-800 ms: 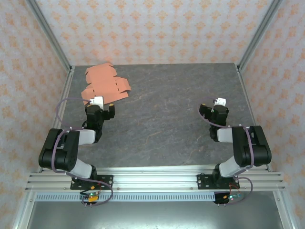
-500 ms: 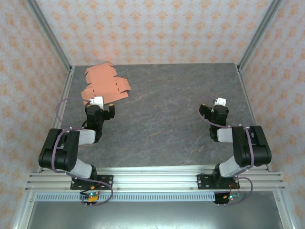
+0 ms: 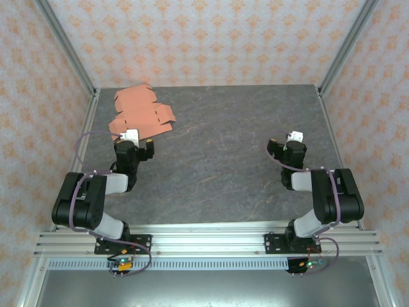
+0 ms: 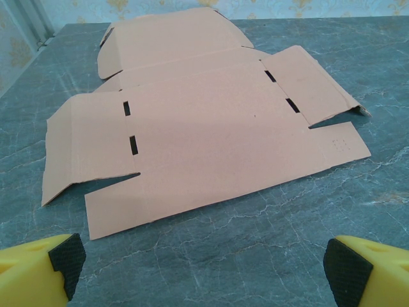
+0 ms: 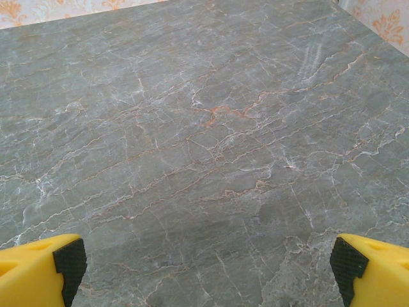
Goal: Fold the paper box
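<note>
**Paper box** [image 3: 142, 114]: salmon-orange thin cardboard, kept as an unfolded die-cut sheet. It is laid on the tabletop [image 3: 223, 166] at the far left, close to the left wall. In the left wrist view [image 4: 204, 141] a broad middle panel is seen, with side flaps to left and right and a further panel on the far side. Short dark slots are cut along the two side folds. The outer flaps are lifted slightly off the surface; the middle panel is pressed flat.

**Left claw** [image 3: 130, 135]: yellow fingers [image 4: 32, 272] with black pads, spread wide and empty. It is held low over the tabletop just near of the sheet. The sheet's near edge is seen a little beyond the fingertips and apart from them.

**Right claw** [image 3: 294, 137]: of the same make, likewise spread wide and empty [image 5: 208, 265]. It is held over bare grey veined tabletop on the right side, well apart from the sheet.

**Surroundings**: patterned walls are set on three sides, with metal posts at the far corners.
</note>
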Tool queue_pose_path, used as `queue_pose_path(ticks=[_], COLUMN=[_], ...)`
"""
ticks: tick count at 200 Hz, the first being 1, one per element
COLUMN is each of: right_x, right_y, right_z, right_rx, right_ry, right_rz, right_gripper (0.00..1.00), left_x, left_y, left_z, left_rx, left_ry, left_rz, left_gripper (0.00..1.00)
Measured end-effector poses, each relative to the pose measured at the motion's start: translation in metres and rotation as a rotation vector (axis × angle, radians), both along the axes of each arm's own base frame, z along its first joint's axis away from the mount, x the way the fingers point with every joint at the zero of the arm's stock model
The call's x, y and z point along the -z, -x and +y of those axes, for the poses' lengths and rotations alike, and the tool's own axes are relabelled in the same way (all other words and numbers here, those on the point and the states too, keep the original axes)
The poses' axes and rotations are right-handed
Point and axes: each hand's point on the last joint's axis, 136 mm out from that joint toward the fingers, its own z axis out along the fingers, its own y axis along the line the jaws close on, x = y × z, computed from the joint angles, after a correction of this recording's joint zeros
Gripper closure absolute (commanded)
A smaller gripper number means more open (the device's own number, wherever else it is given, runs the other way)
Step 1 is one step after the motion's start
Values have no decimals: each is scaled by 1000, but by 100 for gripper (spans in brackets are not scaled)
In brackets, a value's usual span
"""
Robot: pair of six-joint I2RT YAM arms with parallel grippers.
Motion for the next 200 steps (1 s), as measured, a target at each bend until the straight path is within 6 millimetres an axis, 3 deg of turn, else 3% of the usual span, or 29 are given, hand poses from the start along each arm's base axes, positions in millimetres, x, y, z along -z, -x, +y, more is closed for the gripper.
queue_pose_path(ticks=[42,55,67,80,108,117,131,144,156,175,200], right_x=[-1,-5,-17,-41,-123,-149,-179,-192,-188,-152,-108], right_y=[1,4,10,13,2,-3,-7,-14,-18,-18,-13], right_z=[-4,-13,-20,-25,-36,-41,-50,-56,-59,-59,-52], right_rx=[26,78,121,159,271,323,418,469,492,523,515], right_ry=[3,9,15,6,-90,-141,-232,-295,-317,-316,-298], right_rz=[-2,-4,-13,-49,-166,-201,-227,-219,-179,-49,108], right_gripper=[1,1,1,1,1,1,1,1,1,1,3], left_x=[1,-9,-37,-81,-175,-195,-209,-208,-195,-157,-85], left_y=[1,4,3,2,-6,-14,-34,-63,-95,-133,-165], left_z=[4,9,11,9,6,7,9,8,6,-1,-7], left_rx=[-24,-60,-81,-91,-120,-141,-180,-202,-217,-218,-223], left_ry=[-1,-3,2,24,114,152,203,228,239,246,234], left_rz=[30,57,24,-54,-212,-231,-214,-147,-69,57,244], left_gripper=[0,0,0,0,0,0,0,0,0,0,0])
